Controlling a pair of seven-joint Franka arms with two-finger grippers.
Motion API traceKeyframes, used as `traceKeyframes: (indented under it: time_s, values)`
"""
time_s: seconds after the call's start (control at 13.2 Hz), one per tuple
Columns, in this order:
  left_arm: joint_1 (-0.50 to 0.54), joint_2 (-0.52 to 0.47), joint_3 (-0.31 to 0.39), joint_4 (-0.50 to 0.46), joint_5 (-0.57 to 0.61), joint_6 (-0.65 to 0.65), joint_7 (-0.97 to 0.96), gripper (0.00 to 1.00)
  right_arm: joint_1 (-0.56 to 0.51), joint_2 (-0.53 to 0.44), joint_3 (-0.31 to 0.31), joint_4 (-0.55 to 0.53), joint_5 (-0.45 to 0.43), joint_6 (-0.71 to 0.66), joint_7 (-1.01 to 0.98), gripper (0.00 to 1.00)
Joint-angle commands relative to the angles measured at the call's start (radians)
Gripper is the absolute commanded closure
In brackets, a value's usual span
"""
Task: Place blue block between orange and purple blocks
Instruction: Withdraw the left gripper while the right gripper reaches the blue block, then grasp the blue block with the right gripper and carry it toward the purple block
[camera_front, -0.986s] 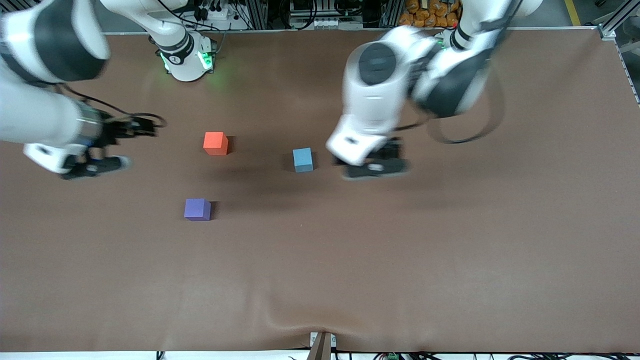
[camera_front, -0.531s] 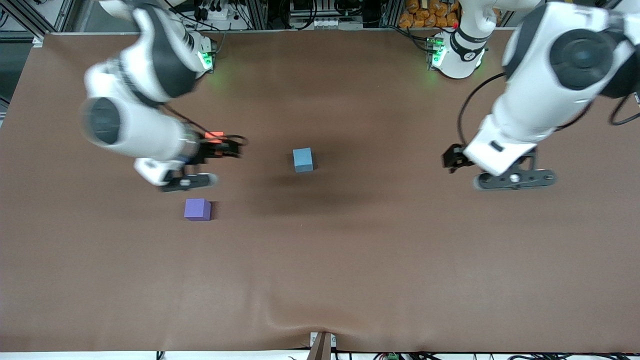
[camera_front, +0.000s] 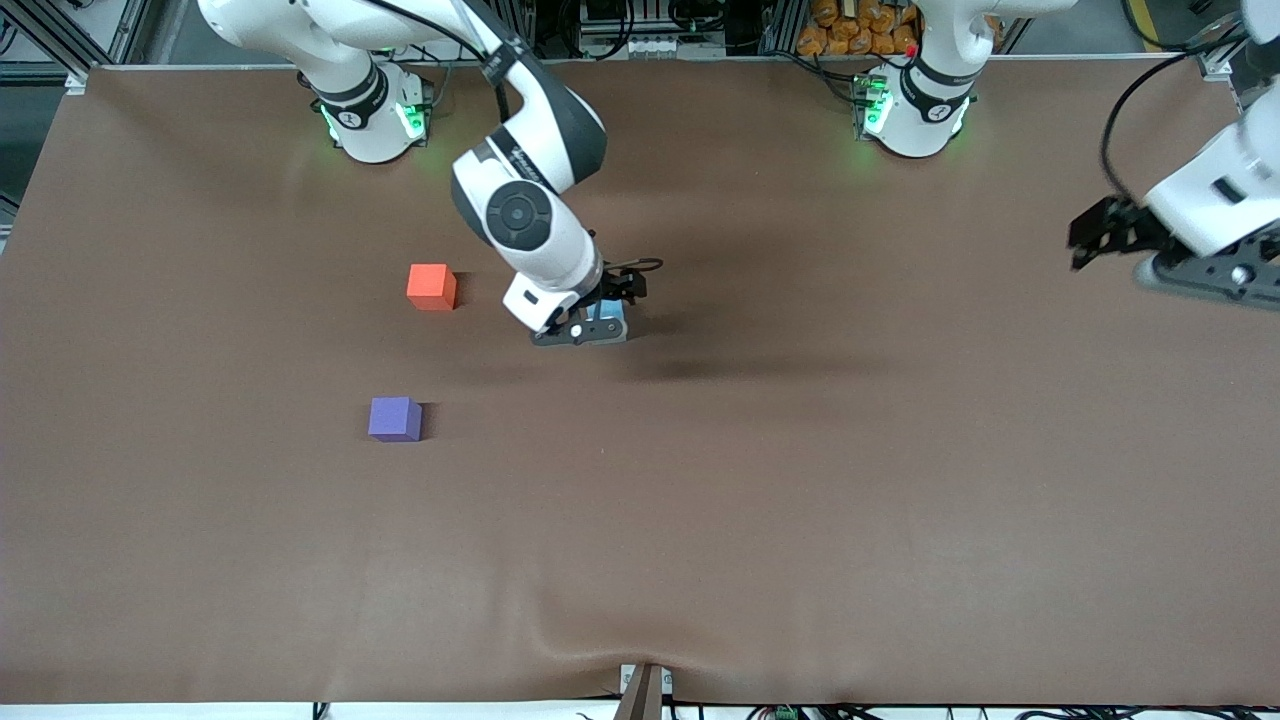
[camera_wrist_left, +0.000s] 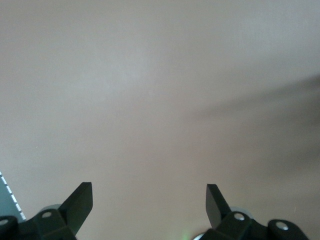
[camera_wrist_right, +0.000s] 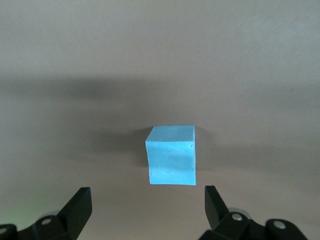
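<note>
The light blue block (camera_front: 612, 318) lies mid-table, partly covered by my right gripper (camera_front: 588, 332), which hangs over it, open. In the right wrist view the blue block (camera_wrist_right: 171, 155) sits just ahead of the right gripper (camera_wrist_right: 148, 201), not between its fingers (camera_wrist_right: 80, 205). The orange block (camera_front: 431, 287) lies toward the right arm's end. The purple block (camera_front: 395, 418) is nearer the front camera than the orange one. My left gripper (camera_front: 1200, 282) hangs open over the left arm's end of the table. The left wrist view shows the left gripper (camera_wrist_left: 148, 197) with only bare mat.
A brown mat (camera_front: 800, 480) covers the whole table, with a raised wrinkle (camera_front: 600, 640) at the edge nearest the front camera. The two arm bases (camera_front: 370, 115) (camera_front: 915, 105) stand along the farthest edge.
My right arm swept from its end of the table, past the orange block, to over the blue block. My left arm drew away from the blue block to its own end.
</note>
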Motion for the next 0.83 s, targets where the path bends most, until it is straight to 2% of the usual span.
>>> traceKeyframes:
  time_s: [0.0, 0.38, 0.53, 0.76]
  values:
    - [-0.001, -0.051, -0.015, -0.021, -0.010, -0.051, 0.009, 0.00, 0.025, 0.014, -0.014, -0.027, -0.015, 0.029, 0.036, 0.00]
    - [-0.006, -0.063, -0.015, 0.005, -0.046, -0.080, -0.146, 0.00, 0.031, 0.051, -0.016, -0.035, -0.086, 0.049, 0.043, 0.00]
    - [-0.018, -0.068, -0.019, 0.007, -0.046, -0.092, -0.174, 0.00, 0.050, 0.077, -0.016, -0.073, -0.088, 0.157, 0.083, 0.00]
    - [-0.004, -0.077, -0.029, 0.028, -0.067, -0.103, -0.174, 0.00, 0.067, 0.103, -0.016, -0.081, -0.088, 0.201, 0.091, 0.00]
